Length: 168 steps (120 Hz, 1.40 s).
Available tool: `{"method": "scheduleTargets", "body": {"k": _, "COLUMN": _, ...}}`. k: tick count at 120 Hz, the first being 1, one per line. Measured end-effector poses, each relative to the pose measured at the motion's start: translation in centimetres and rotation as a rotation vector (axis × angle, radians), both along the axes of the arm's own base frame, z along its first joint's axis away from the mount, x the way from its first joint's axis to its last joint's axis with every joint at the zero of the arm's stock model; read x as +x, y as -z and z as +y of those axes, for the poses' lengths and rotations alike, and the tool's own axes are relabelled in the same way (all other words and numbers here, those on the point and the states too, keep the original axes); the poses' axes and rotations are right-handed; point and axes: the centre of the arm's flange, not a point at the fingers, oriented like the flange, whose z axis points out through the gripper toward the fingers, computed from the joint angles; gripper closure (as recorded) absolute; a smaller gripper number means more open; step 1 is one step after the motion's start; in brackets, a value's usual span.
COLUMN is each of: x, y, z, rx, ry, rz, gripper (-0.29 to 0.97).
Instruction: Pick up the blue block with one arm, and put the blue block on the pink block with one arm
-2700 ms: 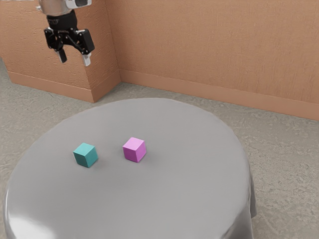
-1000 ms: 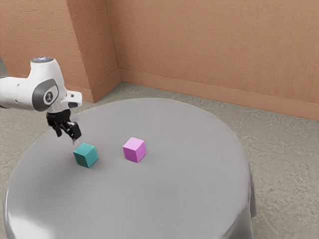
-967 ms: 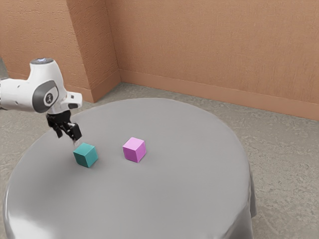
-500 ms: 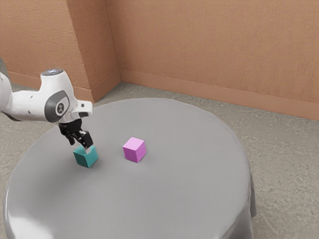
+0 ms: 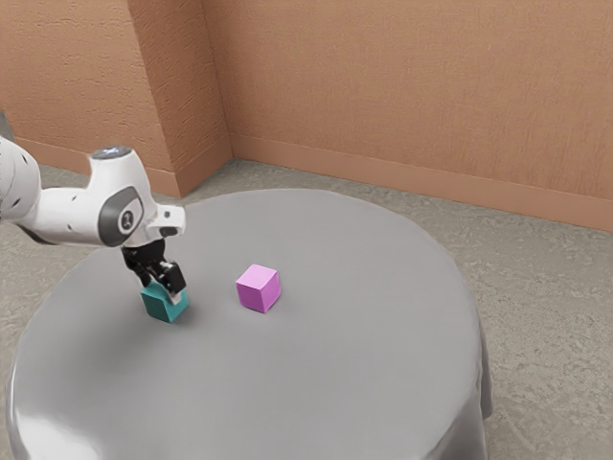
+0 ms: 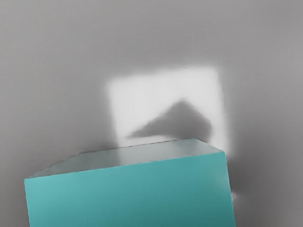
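Observation:
The blue block (image 5: 166, 306), teal in colour, rests on the round grey table (image 5: 364, 326) toward the exterior view's left. My gripper (image 5: 162, 282) has come down over its top, and the black fingers (image 5: 175, 281) stand open astride the block's upper part. The wrist view has the same block (image 6: 128, 194) large and close under my hand, on the grey tabletop (image 6: 57, 71). The pink block (image 5: 258, 287) sits on the table a short way to the right of the blue one, apart from it and from my gripper.
The table's cloth-like edge (image 5: 474, 383) drops off on the right. Brown walls and a wall corner (image 5: 182, 96) stand behind the table. My white arm (image 5: 86, 206) reaches in low from the left.
My gripper came down from high above the table, then slid right and lower until its fingers were over the blue block. Neither block has moved.

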Motion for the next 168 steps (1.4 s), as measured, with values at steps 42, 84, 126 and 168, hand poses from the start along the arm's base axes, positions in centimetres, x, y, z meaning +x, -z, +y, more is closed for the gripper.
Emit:
{"method": "scheduleTargets", "body": {"k": 42, "x": 0.0, "y": 1.1, "z": -0.1, "rx": -0.003, "ry": 0.009, "rz": 0.015, "gripper": 0.12}}
{"method": "scheduleTargets", "body": {"k": 84, "x": 1.4, "y": -1.3, "z": -0.5, "rx": 0.020, "ry": 0.026, "rz": -0.036, "gripper": 0.32}}
{"method": "scheduleTargets", "body": {"k": 126, "x": 8.6, "y": -10.5, "z": -10.6, "rx": 0.019, "ry": 0.136, "rz": -0.136, "gripper": 0.33}}
{"method": "scheduleTargets", "body": {"k": 168, "x": 9.6, "y": -6.5, "z": -14.0, "rx": -0.004, "ry": 0.049, "rz": 0.015, "gripper": 0.33}}
